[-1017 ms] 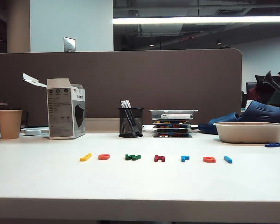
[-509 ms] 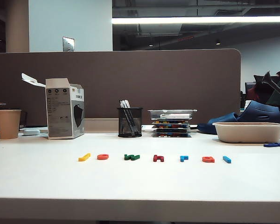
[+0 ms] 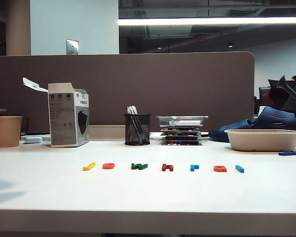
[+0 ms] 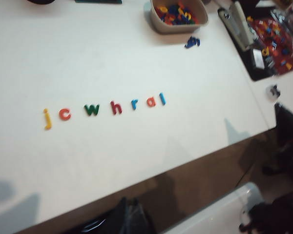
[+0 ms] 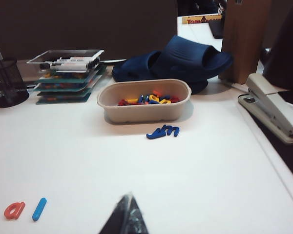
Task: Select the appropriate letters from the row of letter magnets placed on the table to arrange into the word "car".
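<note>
Seven letter magnets lie in one row (image 3: 164, 167) on the white table (image 3: 148, 195), in front of the black mesh pen cup (image 3: 137, 129): from the cup's left, a yellow j (image 4: 48, 118), an orange-red c (image 4: 64, 114), a green w (image 4: 92, 109), a dark red h (image 4: 116, 107), a light blue r (image 4: 134, 104), an orange-red a (image 4: 150, 102) and a blue l (image 4: 162, 99) (together they read "jcwhral"). Right of the cup sit one beige tray (image 5: 144, 109) of mixed letters and two dark blue pieces (image 5: 163, 131) just before it. One box behind reads "Toblerone", partly cut off. The left gripper (image 4: 124, 217) hangs off the table's near edge, clenched on nothing; the right gripper (image 5: 125, 217), near the l, is clenched on nothing
</note>
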Motion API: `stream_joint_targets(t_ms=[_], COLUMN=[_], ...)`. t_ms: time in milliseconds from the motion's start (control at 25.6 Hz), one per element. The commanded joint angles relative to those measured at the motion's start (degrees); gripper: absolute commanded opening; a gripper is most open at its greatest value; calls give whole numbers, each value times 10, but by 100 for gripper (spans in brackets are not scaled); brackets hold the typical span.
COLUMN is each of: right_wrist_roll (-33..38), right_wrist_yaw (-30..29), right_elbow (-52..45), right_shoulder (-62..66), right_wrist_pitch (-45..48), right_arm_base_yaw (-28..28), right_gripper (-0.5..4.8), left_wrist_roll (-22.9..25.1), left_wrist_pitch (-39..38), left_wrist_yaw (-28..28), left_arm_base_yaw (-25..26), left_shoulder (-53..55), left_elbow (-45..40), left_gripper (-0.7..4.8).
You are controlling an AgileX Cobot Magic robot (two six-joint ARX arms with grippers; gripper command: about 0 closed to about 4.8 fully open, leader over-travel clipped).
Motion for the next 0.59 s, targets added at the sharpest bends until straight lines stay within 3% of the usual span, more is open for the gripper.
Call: stream_joint_targets(t_ms=[39,157,313,587], right_wrist_roll=[-2,-1,-1,-1], right_wrist_yaw=[5,5,5,21], right_elbow=[-7,-20,-31,-36], right_shoulder=[-3,-3,-3,-3], right_wrist_pitch=[16,25,25,35], right_arm_base_yaw=[1,1,1,1], right_gripper=[-6,-6,-6,-6], left_wrist_roll=[-30,-55,-121,-209], left_wrist_pitch=[66,87,125,170], left_wrist_yaw=[-2,-5,-53,-231], left_arm_base_yaw=[0,-3,-45,-184], left_shoulder=[1,9,14,24], left_elbow=[-46,-88,-146,-169], left_gripper=[-5,-5,-5,-5])
